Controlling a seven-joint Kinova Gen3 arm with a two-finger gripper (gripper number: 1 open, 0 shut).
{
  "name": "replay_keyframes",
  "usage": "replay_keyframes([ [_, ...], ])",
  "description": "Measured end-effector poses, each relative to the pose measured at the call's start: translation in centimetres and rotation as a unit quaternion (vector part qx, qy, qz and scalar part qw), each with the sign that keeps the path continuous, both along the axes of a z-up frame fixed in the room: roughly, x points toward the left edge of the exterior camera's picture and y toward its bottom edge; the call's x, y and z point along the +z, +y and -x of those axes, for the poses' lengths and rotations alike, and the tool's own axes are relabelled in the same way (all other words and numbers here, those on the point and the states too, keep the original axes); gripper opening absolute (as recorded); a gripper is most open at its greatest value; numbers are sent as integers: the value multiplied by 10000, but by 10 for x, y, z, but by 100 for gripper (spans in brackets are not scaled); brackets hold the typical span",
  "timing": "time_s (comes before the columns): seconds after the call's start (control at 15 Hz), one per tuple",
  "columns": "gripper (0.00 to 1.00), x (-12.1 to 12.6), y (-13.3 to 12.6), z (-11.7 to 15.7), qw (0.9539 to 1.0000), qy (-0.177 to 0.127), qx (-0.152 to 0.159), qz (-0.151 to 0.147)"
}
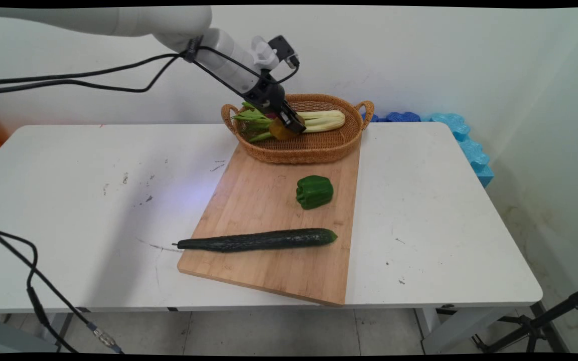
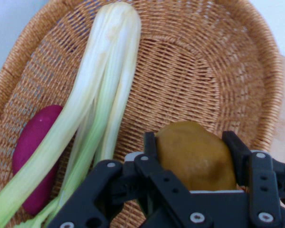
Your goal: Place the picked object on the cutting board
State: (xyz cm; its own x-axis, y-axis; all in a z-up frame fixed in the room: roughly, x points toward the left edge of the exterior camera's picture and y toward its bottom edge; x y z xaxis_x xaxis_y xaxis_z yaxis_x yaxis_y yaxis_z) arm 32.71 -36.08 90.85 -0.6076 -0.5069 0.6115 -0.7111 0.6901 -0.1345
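The black two-finger gripper point(image 2: 195, 156) is closed on a brownish-yellow, rounded fruit or vegetable with a dull skin point(image 2: 197, 154); one finger presses on each side of it, so the jaws are open only as wide as this object. In the main view the gripper point(image 1: 289, 126) holds the brownish object point(image 1: 282, 131) inside the oval woven wicker basket with two handles point(image 1: 314, 150), just above its floor, toward the left half of the basket.

In the same basket, just beside the held object, lies a long pale-green leafy vegetable with white stalks point(image 1: 319, 121), the stalks pointing to the basket's right side and the dark leaves to its left. Partly under these stalks, in the hand view, lies a magenta-purple rounded vegetable point(image 2: 33, 156).

The basket stands on the far end of a light wooden cutting board point(image 1: 269, 200). In front of the basket, on the board, sits a green bell pepper point(image 1: 314, 191). Further from the basket, near the board's front edge, a long dark-green cucumber point(image 1: 259, 239) lies across it, its thin end reaching over the board's left edge. The board lies on the white table point(image 1: 444, 225).
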Motion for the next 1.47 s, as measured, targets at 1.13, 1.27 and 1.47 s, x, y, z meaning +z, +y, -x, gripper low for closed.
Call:
replay_keyframes([
  [1.13,0,-9,119,-33,9946,-372,-912,-332],
  [1.27,0,-18,126,-37,9934,-412,-1008,-372],
  [1.47,0,-31,131,-41,9918,-456,-1121,-408],
])
